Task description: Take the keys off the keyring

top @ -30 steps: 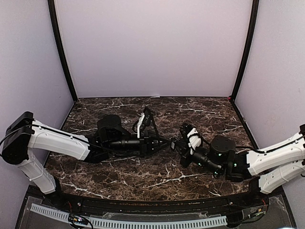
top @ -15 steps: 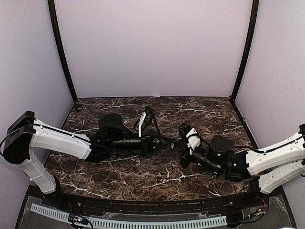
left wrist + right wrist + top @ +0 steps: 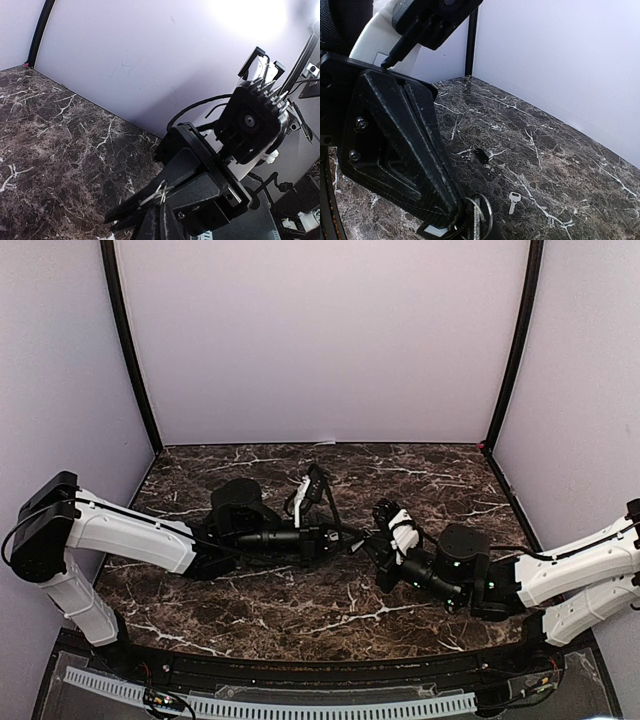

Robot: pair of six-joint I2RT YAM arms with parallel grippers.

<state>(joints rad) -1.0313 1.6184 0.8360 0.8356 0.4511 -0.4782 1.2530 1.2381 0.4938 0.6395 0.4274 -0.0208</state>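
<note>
So both arms are stretched out well above the dark marble worktop [image 3: 300,605] and meet nose to nose roughly in the middle of it. The left gripper [image 3: 352,534] comes in from the left and the right gripper [image 3: 372,542] from the right, tips practically touching.

The keyring [image 3: 482,212] is right there between them, up in the air rather than on the worktop. In the left wrist view you can see thin wire loops poking out of the slit between the right gripper's jaws, which are squeezed together on it. The left jaws look pressed together too, coming to a narrow point right under those loops. Honestly I can't make out whether it's the ring wire or a key they're pinching. In the right wrist view the ring hangs at the tip of the left gripper with at least one silvery key [image 3: 477,223] dangling through it. How many are on there I can't tell.

Down on the worktop there's one loose key [image 3: 513,200] lying flat, pale against the marble and well clear of the ring. A bit farther from that camera sits a small black piece [image 3: 481,155], near the key but not touching it. Both are too tiny to pick out in the top view.
</note>
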